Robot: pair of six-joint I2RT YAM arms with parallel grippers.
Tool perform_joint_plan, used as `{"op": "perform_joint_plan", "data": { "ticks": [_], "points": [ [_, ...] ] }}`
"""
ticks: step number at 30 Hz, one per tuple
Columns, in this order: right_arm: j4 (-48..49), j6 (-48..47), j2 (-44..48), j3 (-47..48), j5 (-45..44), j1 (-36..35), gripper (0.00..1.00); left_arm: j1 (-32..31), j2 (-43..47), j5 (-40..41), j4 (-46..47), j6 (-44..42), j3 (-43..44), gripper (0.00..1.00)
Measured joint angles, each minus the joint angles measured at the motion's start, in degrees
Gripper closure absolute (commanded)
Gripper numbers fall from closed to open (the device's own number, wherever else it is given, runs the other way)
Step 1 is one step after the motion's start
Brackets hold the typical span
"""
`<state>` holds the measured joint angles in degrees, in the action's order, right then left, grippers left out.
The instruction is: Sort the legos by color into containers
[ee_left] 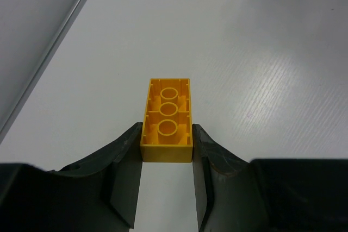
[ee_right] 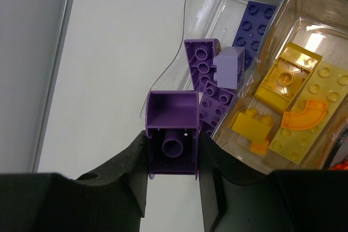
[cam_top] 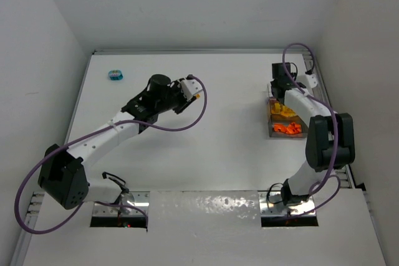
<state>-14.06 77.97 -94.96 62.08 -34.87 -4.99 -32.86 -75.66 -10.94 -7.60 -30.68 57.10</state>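
While I pinch a purple brick (ee_right: 173, 134) in my right tool (ee_right: 173, 153), its hollow underside faces the wrist camera. It hangs at the near-left rim of the purple compartment (ee_right: 215, 4) of the clear containers (cam_top: 272, 134). Part of it is over the bin and part over the bare desk (ee_right: 109, 80). Other purple bricks (ee_right: 209, 80) already lie inside, and yellow pieces (ee_right: 288, 74) fill the yellow compartment (ee_right: 315, 4) just beside it.

To do this drop well, I judge I should carry the brick further in over the purple pile. Then it will fall inside the wall, not onto the rim or the desk. I should part the tool only slightly and lift straight up, so I do not nudge the light bins.

The right tool's two dark fingers (ee_right: 136, 161) press flat on the brick's two long sides, spread only as far as the brick is wide. They touch nothing else that I can see.

My left tool (ee_left: 166, 148) likewise clamps a yellow brick (ee_left: 166, 118) by its near end, underside up. It is over open desk, well apart from the containers. That brick belongs in the yellow compartment, and I judge it best to bring it across once the right arm is clear. A teal piece (cam_top: 115, 75) lies at the far left of the desk.
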Motion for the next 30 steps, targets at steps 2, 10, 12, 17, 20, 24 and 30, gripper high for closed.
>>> {"op": "perform_joint_plan", "data": {
  "ticks": [2, 10, 12, 17, 20, 24, 30],
  "points": [
    [0.7, 0.7, -1.1, 0.2, -0.6, 0.2, 0.95, 0.2, 0.0, -0.1, 0.0, 0.3, 0.0, 1.0],
    [2.3, 2.0, -5.0, 0.5, -0.4, 2.1, 0.65, 0.9, 0.0, -0.2, 0.0, 1.1, 0.0, 1.0],
    [3.0, 1.7, -5.5, 0.5, -0.1, 2.8, 0.59, 1.0, 0.0, -0.2, 0.0, 1.2, 0.0, 1.0],
    [5.5, -1.0, -5.6, 0.7, 0.9, 3.5, 0.43, 1.1, -0.2, -0.3, 0.0, 1.2, 0.0, 1.0],
    [6.3, -2.6, -5.6, 1.2, 1.4, 3.5, 0.39, 1.1, -0.4, -0.6, 0.0, 1.4, 0.0, 1.0],
    [7.1, -3.9, -5.6, 1.4, 2.2, 3.5, 0.38, 1.1, -0.5, -0.8, 0.0, 1.5, 0.0, 1.0],
    [18.3, -21.2, -4.7, 0.6, 18.0, 3.7, 0.38, 1.3, -0.5, -3.1, 0.0, 2.1, 0.0, 1.0]
  ]
}}
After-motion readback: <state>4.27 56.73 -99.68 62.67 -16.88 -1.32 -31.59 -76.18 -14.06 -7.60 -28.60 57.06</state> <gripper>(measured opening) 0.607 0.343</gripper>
